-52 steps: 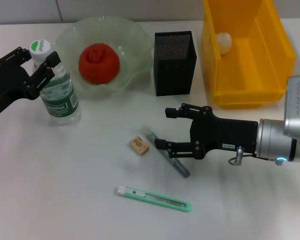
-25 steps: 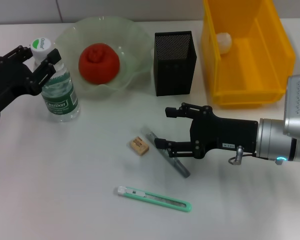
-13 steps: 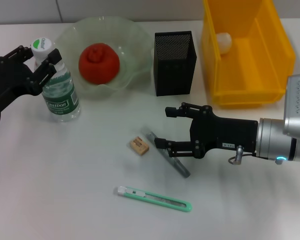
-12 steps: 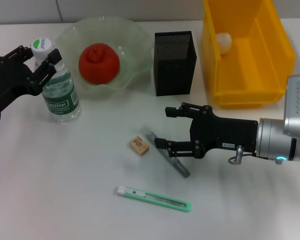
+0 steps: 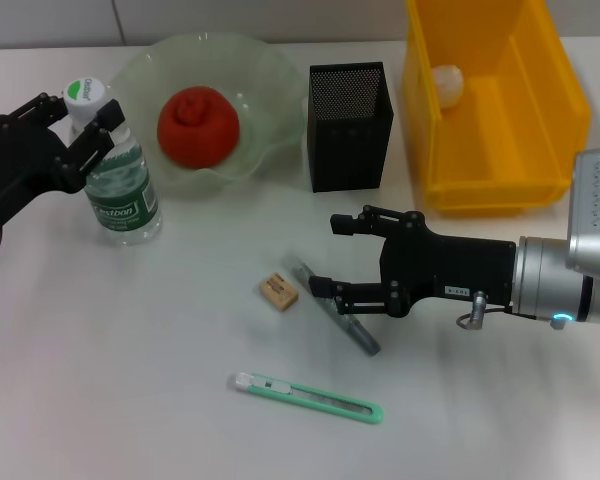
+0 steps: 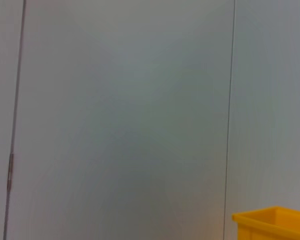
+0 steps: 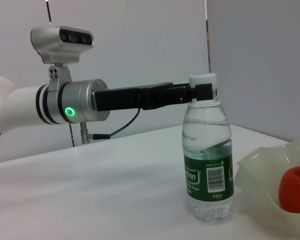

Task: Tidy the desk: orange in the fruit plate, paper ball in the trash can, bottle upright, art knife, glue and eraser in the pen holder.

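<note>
The clear bottle (image 5: 121, 186) with a green label stands upright at the left, also seen as bottle (image 7: 207, 165). My left gripper (image 5: 80, 108) is shut on its neck just under the white cap (image 5: 85, 93). The orange (image 5: 198, 125) lies in the glass fruit plate (image 5: 140, 70). The paper ball (image 5: 448, 85) sits in the yellow trash can (image 5: 500, 175). My right gripper (image 5: 332, 257) hangs open at mid table, its lower finger over the grey glue (image 5: 342, 325). The eraser (image 5: 278, 290) and the green art knife (image 5: 310, 397) lie flat. The black pen holder (image 5: 350, 125) stands beside the plate.
The trash can stands at the back right, close to the pen holder. Its corner (image 6: 275, 222) shows in the left wrist view against a pale wall. The plate (image 7: 255, 175) rim is right next to the bottle.
The bottle is still standing upright, the left gripper staying at its neck. The right arm and the small items have not moved.
</note>
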{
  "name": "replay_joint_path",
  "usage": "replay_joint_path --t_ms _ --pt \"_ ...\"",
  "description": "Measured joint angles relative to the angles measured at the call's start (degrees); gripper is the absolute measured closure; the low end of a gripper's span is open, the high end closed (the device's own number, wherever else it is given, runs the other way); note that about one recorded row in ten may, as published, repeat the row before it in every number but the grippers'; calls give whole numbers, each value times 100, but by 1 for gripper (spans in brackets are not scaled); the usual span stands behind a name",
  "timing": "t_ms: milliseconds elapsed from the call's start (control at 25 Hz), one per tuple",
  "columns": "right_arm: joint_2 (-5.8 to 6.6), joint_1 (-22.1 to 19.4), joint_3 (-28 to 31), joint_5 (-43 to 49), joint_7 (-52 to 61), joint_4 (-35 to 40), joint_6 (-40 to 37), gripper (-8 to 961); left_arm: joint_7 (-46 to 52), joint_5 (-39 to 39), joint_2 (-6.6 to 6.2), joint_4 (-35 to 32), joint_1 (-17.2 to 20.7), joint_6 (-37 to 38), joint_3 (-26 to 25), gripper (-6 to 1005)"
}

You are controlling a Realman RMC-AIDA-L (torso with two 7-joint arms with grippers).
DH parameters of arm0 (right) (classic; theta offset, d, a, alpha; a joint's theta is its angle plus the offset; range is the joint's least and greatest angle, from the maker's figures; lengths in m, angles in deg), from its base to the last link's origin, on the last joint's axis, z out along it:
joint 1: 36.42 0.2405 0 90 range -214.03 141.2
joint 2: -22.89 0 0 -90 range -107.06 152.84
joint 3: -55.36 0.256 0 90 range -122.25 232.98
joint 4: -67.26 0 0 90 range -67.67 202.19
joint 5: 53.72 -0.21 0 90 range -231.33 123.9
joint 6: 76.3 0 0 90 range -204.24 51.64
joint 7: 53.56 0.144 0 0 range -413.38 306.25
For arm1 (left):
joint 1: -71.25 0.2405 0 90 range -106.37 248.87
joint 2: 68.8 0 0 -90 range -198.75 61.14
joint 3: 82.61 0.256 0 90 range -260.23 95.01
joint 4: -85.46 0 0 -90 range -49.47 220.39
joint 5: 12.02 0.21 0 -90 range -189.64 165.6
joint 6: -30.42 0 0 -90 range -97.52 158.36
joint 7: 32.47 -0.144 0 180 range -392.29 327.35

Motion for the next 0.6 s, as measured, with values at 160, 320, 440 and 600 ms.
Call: replay_joint_path --t_ms 160,320,440,600 --pt "0 2 0 0 3 0 0 125 -4 0 0 0 6 0 20 521" --pt "0 6 0 -21 5 0 -7 126 -4 -2 -1 -1 14 14 -7 520" --pt "0 6 0 -25 7 0 -8 126 -4 -2 -1 -1 20 36 -10 501" --pt "0 5 0 -27 12 0 -9 126 -4 -2 -1 -1 24 37 -3 424"
